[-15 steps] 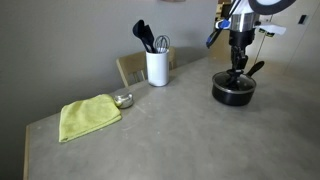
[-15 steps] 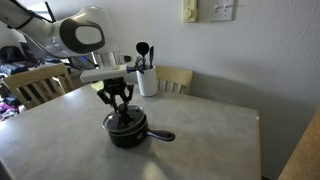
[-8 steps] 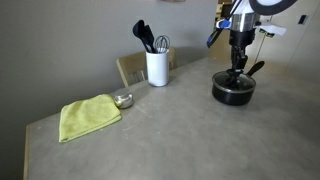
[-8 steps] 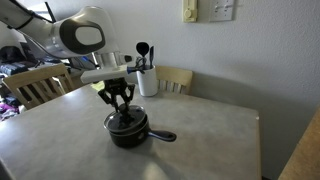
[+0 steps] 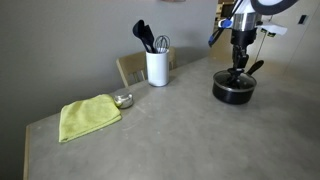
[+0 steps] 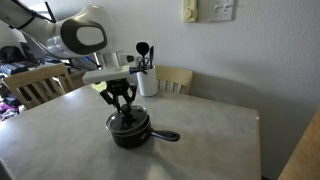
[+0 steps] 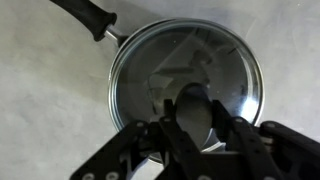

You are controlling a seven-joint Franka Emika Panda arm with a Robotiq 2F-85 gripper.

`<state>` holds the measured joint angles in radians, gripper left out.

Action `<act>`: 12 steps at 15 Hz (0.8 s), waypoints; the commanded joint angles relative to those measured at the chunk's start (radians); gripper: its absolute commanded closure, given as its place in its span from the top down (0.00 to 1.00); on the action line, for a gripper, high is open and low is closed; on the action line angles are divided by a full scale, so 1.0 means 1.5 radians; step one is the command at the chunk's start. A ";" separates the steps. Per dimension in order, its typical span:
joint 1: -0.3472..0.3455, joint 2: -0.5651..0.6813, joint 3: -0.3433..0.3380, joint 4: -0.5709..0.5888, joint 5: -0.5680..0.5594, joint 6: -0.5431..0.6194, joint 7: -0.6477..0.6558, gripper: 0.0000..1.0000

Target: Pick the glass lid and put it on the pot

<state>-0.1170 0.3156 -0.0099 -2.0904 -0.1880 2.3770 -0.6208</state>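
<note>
— Where does the lid sit?

— Your glass lid (image 7: 160, 65) lies flat on the pot (image 5: 233, 94), with its thin metal rim ringing the pot's round mouth all the way about. In the wrist view the clear disc throws pale reflections. The black knob (image 7: 196, 108) stands at its centre, smooth and oval.

— And my jaws?

— Your gripper (image 7: 200, 120) hangs straight above the pot. Its dark fingers (image 7: 170, 135) stand one on either side of the knob. They pinch the knob.

— How does the pot lie?

— It is a shallow, round, matt black saucepan standing upright on the mottled grey table (image 5: 170, 140). Its long straight handle (image 6: 165, 135) sticks out level from the body.

— What else have you got around it?

— Well apart from the pot, a white cylindrical utensil holder (image 5: 157, 68) stands upright with dark tools and a wire whisk in it. Even farther from the pot, a small shiny metal bowl (image 5: 123, 100) sits just beside a soft, rumpled yellow-green cloth (image 5: 88, 117). Behind the holder, a pale wooden chair back (image 5: 130, 68) shows above the table edge.
</note>
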 commanded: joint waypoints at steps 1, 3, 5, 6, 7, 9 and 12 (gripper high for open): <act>-0.001 0.000 0.001 0.001 0.000 -0.002 0.000 0.39; -0.001 0.000 0.001 0.001 0.000 -0.002 0.000 0.39; 0.000 -0.004 0.002 0.000 0.000 -0.003 0.001 0.14; 0.000 -0.010 0.002 -0.002 0.001 -0.002 0.000 0.14; -0.001 -0.017 0.005 -0.004 0.006 -0.002 -0.004 0.14; -0.004 -0.027 0.010 -0.005 0.017 -0.007 -0.013 0.14; -0.008 -0.041 0.013 -0.006 0.032 -0.008 -0.022 0.14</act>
<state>-0.1149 0.3068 -0.0018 -2.0839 -0.1739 2.3762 -0.6216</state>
